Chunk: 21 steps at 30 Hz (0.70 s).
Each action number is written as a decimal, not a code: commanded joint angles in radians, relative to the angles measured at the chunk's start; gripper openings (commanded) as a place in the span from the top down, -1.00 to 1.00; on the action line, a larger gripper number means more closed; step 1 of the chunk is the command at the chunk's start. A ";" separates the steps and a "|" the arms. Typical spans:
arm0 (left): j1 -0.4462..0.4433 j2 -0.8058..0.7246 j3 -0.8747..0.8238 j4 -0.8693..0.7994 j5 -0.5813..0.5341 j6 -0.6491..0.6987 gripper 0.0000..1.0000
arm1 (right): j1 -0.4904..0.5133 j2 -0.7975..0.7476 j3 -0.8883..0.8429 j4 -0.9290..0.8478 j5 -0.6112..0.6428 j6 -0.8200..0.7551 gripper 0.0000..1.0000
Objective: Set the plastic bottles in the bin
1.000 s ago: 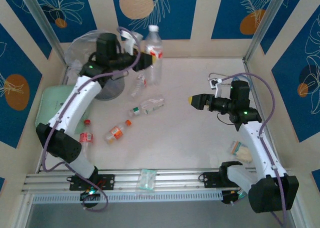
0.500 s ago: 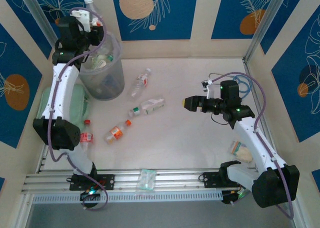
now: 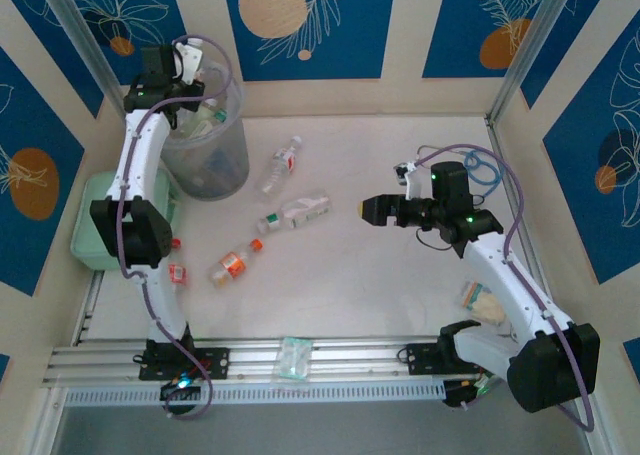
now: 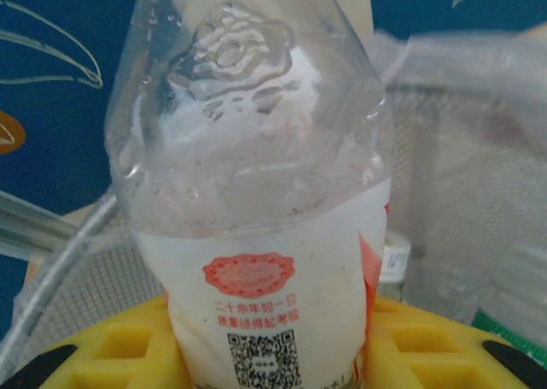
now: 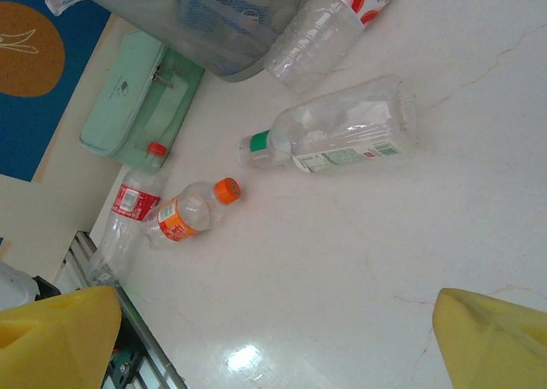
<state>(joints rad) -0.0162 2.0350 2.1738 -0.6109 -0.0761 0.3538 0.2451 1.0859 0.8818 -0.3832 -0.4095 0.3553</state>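
Though cropped below, a bottle (image 4: 256,235) sits pinched in left claw (image 4: 273,359); right claw (image 5: 273,329) spread.

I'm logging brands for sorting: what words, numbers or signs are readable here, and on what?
"二十余年如一日": red print on the white label of the held bottle.
Line beneath it: too blurred; a QR code sits below.
Labels on the green-capped bottle, orange-capped bottle and red-capped bottle: too small to read.

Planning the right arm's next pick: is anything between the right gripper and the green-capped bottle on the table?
Nothing visible. The right gripper hangs open to the right of the green-capped bottle, with only bare table between them.
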 commanded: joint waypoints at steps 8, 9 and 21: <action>0.002 -0.040 -0.023 -0.099 -0.026 0.050 -0.75 | 0.013 0.028 0.026 -0.008 0.006 -0.017 -0.88; 0.002 -0.049 -0.023 -0.097 -0.015 0.040 -0.80 | 0.014 0.031 0.026 -0.009 0.006 -0.016 -0.89; 0.049 -0.080 0.054 -0.076 0.197 -0.187 -0.59 | 0.024 0.046 0.027 -0.013 0.012 -0.015 -0.88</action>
<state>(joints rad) -0.0010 2.0033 2.1887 -0.7170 0.0132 0.2871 0.2619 1.1194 0.8825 -0.3832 -0.3981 0.3553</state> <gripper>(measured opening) 0.810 0.942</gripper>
